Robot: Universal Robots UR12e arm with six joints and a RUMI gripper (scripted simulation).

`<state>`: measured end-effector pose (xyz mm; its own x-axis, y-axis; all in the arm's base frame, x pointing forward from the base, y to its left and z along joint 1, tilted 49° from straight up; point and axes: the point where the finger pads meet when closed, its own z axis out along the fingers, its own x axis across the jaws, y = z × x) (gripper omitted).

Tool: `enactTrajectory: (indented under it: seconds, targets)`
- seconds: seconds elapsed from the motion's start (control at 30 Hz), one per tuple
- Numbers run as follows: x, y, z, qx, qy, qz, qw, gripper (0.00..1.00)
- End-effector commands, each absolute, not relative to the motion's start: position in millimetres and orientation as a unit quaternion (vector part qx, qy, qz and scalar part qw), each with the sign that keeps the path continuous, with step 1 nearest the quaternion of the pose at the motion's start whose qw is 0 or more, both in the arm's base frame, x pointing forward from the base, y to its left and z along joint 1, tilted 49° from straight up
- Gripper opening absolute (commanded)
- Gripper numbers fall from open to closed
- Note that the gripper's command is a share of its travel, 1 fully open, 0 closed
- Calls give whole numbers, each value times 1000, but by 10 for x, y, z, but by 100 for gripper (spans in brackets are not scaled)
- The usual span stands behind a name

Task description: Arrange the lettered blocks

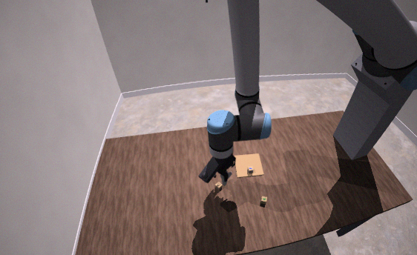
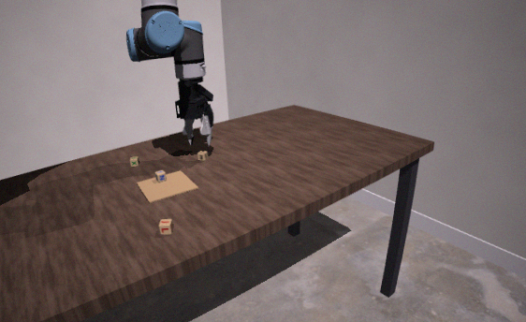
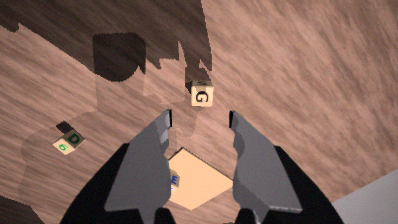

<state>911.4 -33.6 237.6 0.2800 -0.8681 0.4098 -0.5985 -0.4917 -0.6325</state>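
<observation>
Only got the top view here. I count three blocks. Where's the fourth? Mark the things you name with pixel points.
Observer: Exterior view shows it: a block with red marks (image 2: 166, 226), off the mat (image 1: 246, 163) (image 2: 169, 187) (image 3: 200, 182), on the side away from the gripper (image 1: 223, 182) (image 2: 199, 143) (image 3: 200, 111).
Operator: Can't read the block by the fingers. Letter?
Observer: Wrist view: the face toward that camera on the black-lettered block (image 1: 218, 186) (image 2: 202, 155) (image 3: 202, 96) reads G.
Operator: Gripped yet?
Observer: No. Wrist view shows bare space between the open fingers, with that block beyond the tips.
</observation>
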Motion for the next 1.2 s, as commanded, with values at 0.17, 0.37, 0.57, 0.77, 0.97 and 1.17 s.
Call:
enactTrajectory:
  seconds: [0.17,0.37,0.57,0.77,0.97,1.17]
  targets:
    - [9244,-333,2339,-778,469,-376,182,37]
    - [9276,-341,2312,-778,469,-376,182,37]
    - [9284,-342,2309,-778,469,-376,182,37]
    - [9280,-341,2306,-778,469,-376,182,37]
    - [9278,-342,2303,-778,469,-375,182,37]
    - [9279,-341,2304,-778,469,-375,182,37]
